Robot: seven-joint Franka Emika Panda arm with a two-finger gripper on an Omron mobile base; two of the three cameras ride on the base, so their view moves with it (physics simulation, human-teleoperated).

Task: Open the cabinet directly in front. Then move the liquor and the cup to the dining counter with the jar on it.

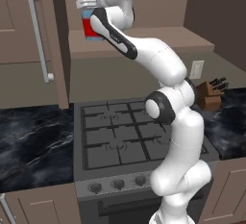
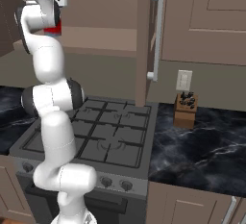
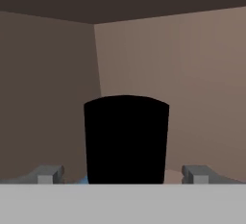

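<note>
Up on the open cabinet (image 1: 57,50) shelf we've got our claw (image 3: 125,174) spread wide around the liquor (image 1: 89,28), gripping nothing yet; looks like slick breakable glass, so we'd grab its body, not the cap

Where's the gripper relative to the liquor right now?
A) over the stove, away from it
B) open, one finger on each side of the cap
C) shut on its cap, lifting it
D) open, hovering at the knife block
B: in the hand view the gripper is open, fingertips apart on either side of the liquor and its black cap, inside the cabinet.
</note>
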